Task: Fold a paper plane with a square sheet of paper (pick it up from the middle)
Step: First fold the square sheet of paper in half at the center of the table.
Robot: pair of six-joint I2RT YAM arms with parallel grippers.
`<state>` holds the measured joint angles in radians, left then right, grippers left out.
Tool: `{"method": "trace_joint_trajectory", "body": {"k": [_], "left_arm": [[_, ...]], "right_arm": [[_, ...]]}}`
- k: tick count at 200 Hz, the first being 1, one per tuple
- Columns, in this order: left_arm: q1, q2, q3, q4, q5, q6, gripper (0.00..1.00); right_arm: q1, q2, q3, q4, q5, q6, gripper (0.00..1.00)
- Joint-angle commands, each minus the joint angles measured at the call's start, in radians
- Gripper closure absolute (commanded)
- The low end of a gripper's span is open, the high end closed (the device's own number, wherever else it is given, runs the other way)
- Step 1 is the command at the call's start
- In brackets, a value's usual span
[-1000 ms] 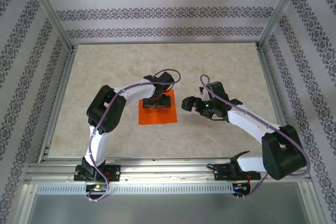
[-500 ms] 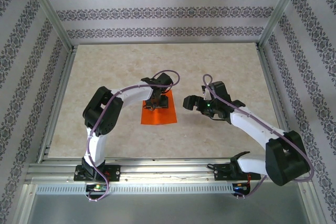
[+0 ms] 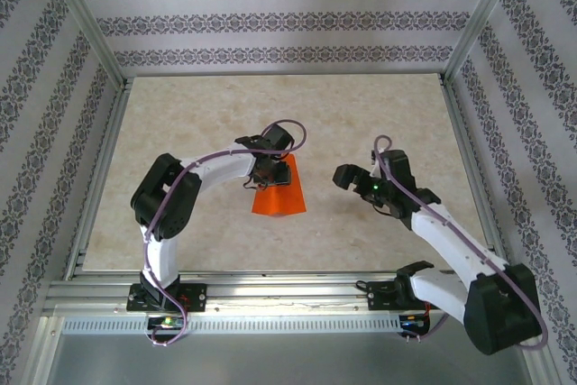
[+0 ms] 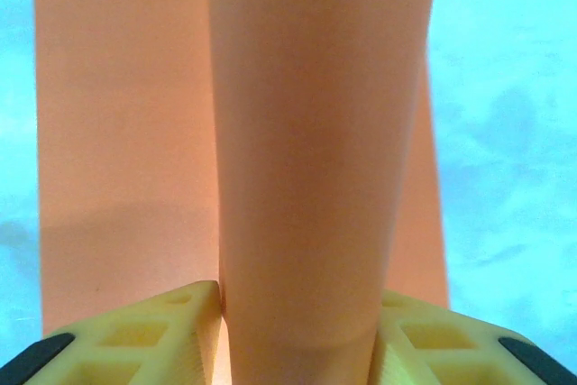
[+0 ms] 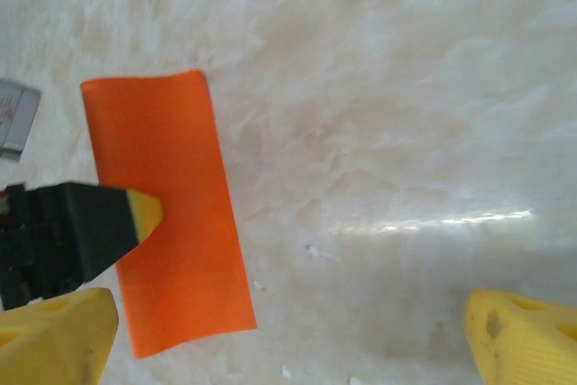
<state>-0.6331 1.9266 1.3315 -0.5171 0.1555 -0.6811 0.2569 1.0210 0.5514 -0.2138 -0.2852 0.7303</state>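
Observation:
The square sheet of paper is bright orange and lies mid-table, bowed upward along its middle. My left gripper stands over its far half. In the left wrist view a raised orange ridge of the sheet fills the gap between the yellow fingers, which touch it on both sides. My right gripper hovers open to the right of the sheet, apart from it. From the right wrist the sheet looks narrow and curved, with a left fingertip on it, and my right gripper is spread wide.
The marbled tabletop has aluminium frame rails along its sides and patterned walls behind. Small white specks lie on the surface near the sheet. Bare table stretches behind and to both sides of the arms.
The left jaws have closed in on the sheet's middle, bunching it narrower and upward. The right arm has drawn back to the right, away from the sheet.

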Motion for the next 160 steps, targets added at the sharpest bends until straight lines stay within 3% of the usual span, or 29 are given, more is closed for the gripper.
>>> {"method": "trace_joint_trajectory", "body": {"k": [1, 46, 105, 122, 160], "left_arm": [[-0.001, -0.051, -0.002, 0.075, 0.095, 0.010, 0.57], [0.000, -0.091, -0.011, 0.239, 0.311, -0.088, 0.57], [0.009, -0.082, -0.173, 0.771, 0.562, -0.371, 0.55], [0.011, -0.063, -0.177, 0.720, 0.548, -0.337, 0.54], [0.012, -0.057, -0.182, 0.506, 0.406, -0.208, 0.52]], "right_arm": [[-0.070, -0.063, -0.041, 0.003, 0.012, 0.034, 0.02], [-0.176, -0.096, -0.074, 0.025, -0.114, 0.046, 0.02], [-0.200, -0.057, -0.066, 0.208, -0.339, 0.096, 0.02], [-0.200, -0.044, -0.054, 0.231, -0.385, 0.096, 0.02], [-0.182, -0.001, -0.039, 0.250, -0.442, 0.086, 0.04]]}}
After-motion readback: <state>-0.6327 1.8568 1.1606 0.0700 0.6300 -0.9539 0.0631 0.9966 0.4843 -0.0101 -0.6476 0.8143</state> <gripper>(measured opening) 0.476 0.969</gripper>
